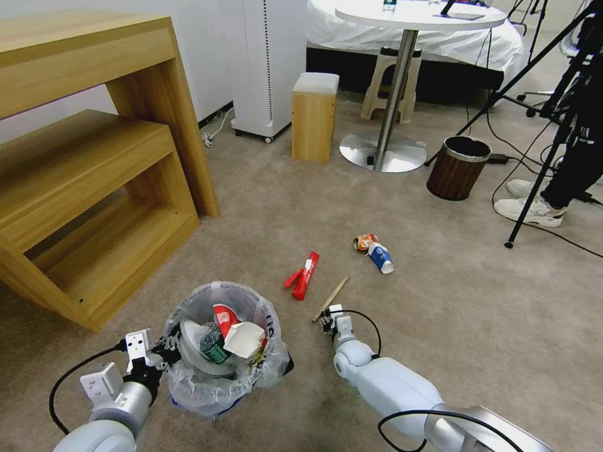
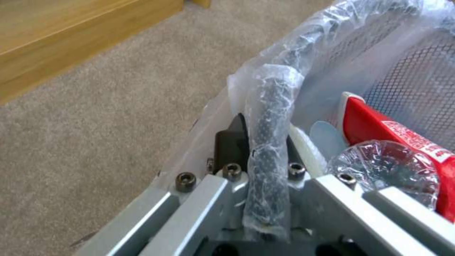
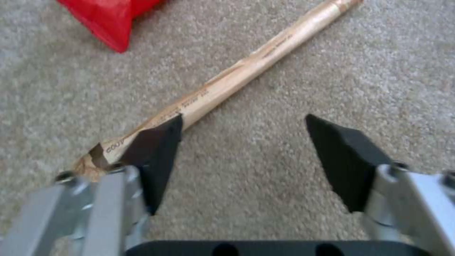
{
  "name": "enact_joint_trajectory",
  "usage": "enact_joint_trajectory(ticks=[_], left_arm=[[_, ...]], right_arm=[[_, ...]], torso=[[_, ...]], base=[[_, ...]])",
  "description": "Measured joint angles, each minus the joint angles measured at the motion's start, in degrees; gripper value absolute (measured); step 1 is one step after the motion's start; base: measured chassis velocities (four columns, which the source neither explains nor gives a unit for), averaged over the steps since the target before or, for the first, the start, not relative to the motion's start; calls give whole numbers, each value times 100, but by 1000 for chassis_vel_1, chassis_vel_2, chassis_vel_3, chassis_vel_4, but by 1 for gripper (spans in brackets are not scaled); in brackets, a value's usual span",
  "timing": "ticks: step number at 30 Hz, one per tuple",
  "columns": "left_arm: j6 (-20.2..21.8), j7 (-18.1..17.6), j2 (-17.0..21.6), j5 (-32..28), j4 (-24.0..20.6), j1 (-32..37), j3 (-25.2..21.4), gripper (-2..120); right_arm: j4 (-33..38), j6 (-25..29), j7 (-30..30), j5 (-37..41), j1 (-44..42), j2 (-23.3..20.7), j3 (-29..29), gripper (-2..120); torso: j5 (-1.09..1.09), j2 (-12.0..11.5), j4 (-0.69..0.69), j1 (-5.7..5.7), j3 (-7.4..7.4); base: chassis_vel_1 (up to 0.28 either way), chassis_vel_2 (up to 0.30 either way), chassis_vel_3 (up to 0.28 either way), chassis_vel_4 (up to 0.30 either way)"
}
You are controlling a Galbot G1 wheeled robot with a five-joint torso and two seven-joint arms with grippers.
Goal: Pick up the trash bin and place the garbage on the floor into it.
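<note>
- Down on the floor (image 1: pixel 264 207) right at our feet, our right gripper (image 3: pixel 244 142) has its fingers spread wide, sitting low over the near end of the wooden stick (image 3: pixel 246 69). One pad is overlapping the stick, the other is off to the side on bare carpet, so nothing's grabbed.
- Our left gripper (image 2: pixel 258 156) is clamped on the bag-wrapped rim of the trash bin (image 1: pixel 220 348), which sits at our front left.
- Progress looks pretty decent to us: the bin's already got a red-white paper cup (image 1: pixel 224 317), a bottle and some white stuff piled in it.
- What's left on the carpet: the stick, a red packet (image 1: pixel 303 276) just beside it, and a blue-white cup (image 1: pixel 380 257) touching a crumpled can (image 1: pixel 364 242) a bit farther out.
- Around us: a wooden shelf unit (image 1: pixel 94 163) on the left, a round pedestal table (image 1: pixel 402 75), and a wood-grain bin (image 1: pixel 458 168) well apart from the litter. Nothing really blocks the stick, though that red packet is close.
</note>
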Motion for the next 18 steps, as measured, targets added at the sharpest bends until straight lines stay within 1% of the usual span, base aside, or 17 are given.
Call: enact_joint_trajectory(ticks=[1,2,4,6,7,8,18], left_arm=[[0,0,0,0,0,0,0,0],[-1,0,0,0,5,0,0,0],[-3,1,0,-1,8,4,-1,0],[-4,1,0,-3,8,4,0,0],[-4,2,7,-8,8,4,0,0],[-4,2,10,-9,8,3,0,0],[-39,24,-6,13,10,60,7,0]], right_arm=[[0,0,0,0,0,0,0,72],[-23,0,0,24,15,14,14,75],[-128,18,1,37,70,48,36,87],[-140,20,0,43,78,54,43,88],[-197,30,0,107,124,94,106,96],[-225,30,0,134,152,119,135,98],[-470,2,3,147,310,284,236,98]], torso=[[0,0,0,0,0],[0,0,0,0,0],[0,0,0,0,0],[0,0,0,0,0],[0,0,0,0,0],[0,0,0,0,0],[0,0,1,0,0]], base=[[0,0,0,0],[0,0,0,0],[0,0,0,0],[0,0,0,0],[0,0,0,0],[0,0,0,0],[0,0,0,0]])
